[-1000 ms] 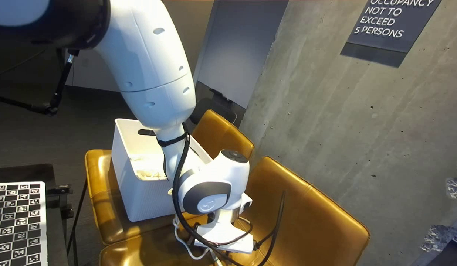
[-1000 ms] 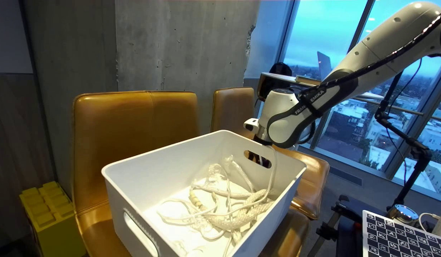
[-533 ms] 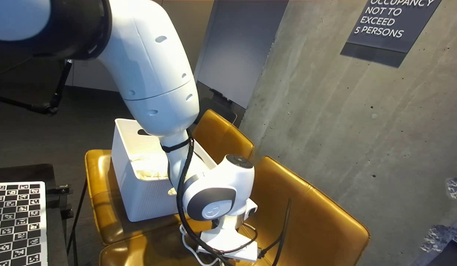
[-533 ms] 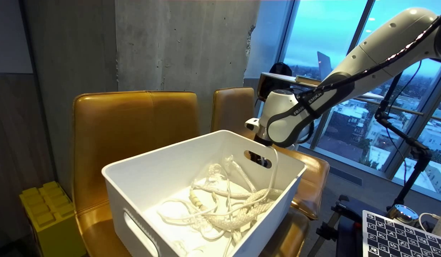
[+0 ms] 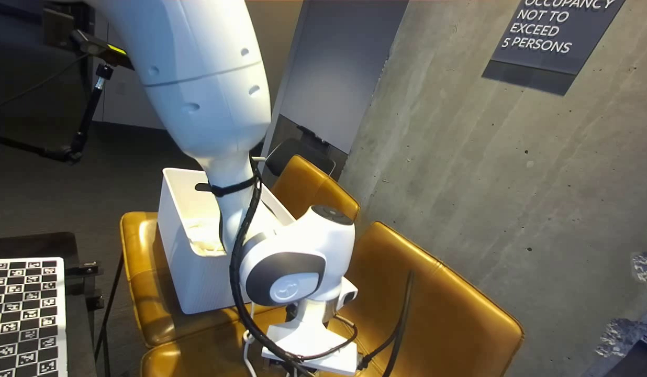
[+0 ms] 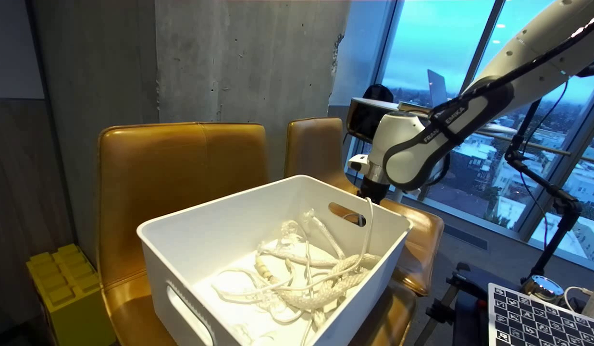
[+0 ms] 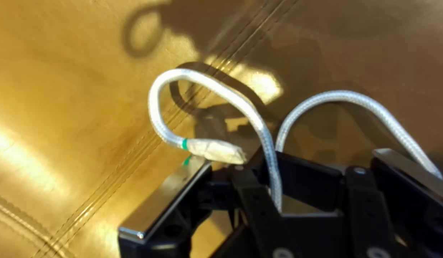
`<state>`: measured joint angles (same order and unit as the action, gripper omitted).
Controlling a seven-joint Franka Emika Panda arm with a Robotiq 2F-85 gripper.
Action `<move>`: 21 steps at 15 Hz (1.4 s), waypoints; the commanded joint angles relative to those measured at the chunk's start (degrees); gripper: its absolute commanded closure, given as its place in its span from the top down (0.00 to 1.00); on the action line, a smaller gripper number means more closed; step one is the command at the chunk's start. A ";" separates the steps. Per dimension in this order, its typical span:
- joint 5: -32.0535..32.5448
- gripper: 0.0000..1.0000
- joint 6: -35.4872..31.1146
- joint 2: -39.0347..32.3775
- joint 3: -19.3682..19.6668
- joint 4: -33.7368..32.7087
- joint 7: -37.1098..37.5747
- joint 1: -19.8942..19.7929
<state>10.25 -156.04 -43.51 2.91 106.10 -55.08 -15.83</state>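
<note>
The gripper (image 7: 275, 161) is closed, and the cord (image 7: 258, 123) runs in between its fingers, seemingly pinched there. One loop curls out ahead of the fingertips, its taped tip (image 7: 216, 150) lying close beside one finger; another bend arches out past the opposite finger, with the chair (image 7: 63, 107) beyond. The cord looks light and braided: soft enough to bend, springy enough to keep a curl, hardly fragile. Its smooth weave may slide in a loose pinch; the stiffer-looking tip should give a surer hold. Beside the gripper, a strand (image 6: 370, 223) over the rim of the box (image 6: 239, 216), probably the same cord, may add drag.
</note>
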 commanded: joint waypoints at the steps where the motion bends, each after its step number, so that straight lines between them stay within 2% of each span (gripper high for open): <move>1: 1.49 0.00 2.28 12.42 -0.75 7.90 0.33 0.43; 5: 0.52 0.00 4.37 22.12 -2.55 9.29 0.43 2.32; 8: 0.28 0.00 7.05 28.77 -3.84 9.27 1.33 5.65; 15: 0.42 0.00 18.72 39.88 -8.42 5.44 8.88 16.63; 21: 2.60 0.00 27.70 46.39 -14.65 0.74 18.69 25.90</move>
<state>10.99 -133.76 0.73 -9.31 109.78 -41.31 6.74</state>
